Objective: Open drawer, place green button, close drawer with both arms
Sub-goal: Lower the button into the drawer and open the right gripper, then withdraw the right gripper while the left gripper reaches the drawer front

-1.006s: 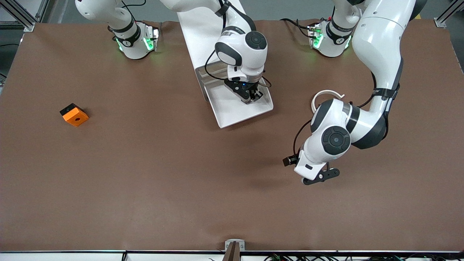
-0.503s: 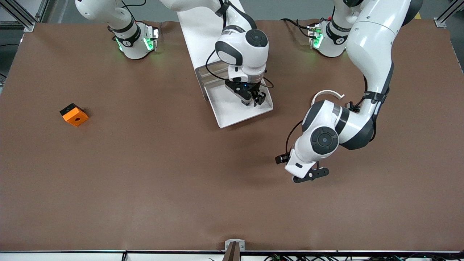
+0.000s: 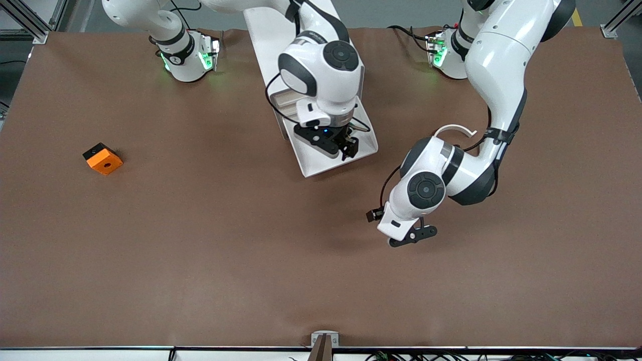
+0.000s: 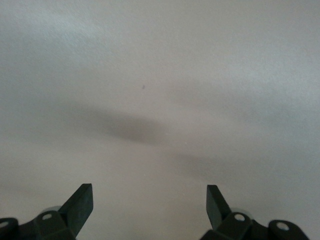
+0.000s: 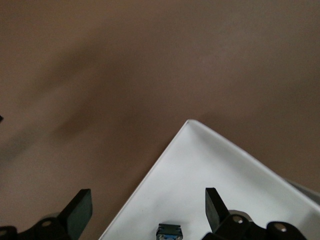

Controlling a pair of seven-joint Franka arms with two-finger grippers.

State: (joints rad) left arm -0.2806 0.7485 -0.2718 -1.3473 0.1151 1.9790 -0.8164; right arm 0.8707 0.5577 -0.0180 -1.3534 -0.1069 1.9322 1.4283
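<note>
1. A brown table [image 3: 200, 240] fills the front view, with two white robot arms reaching over it from bases along its farthest edge.
2. The left pincer [image 3: 412, 235] hangs over bare table, nearest the front camera, toward the left arm's end. Its fingers [image 4: 80, 205] stand wide apart with nothing between them.
3. An orange cube [image 3: 103, 158] with a hole sits alone on the table, toward the right arm's end, well apart from everything else.
4. A curved white strip [image 3: 451, 129] lies on the table just beside the left arm's forearm, farther from the camera than the left pincer.
5. The drawer [image 3: 321, 163] is pulled open from a white cabinet [image 3: 273, 30] that stands between the two arm bases. It is a shallow white tray.
6. The right pincer [image 3: 346, 146] hangs over the open drawer. Its fingers [image 5: 80, 207] are spread wide and grip nothing.
7. The button [image 5: 168, 232] lies in the drawer, below and between the spread fingers. Only its dark body shows at the edge of the right wrist view.
</note>
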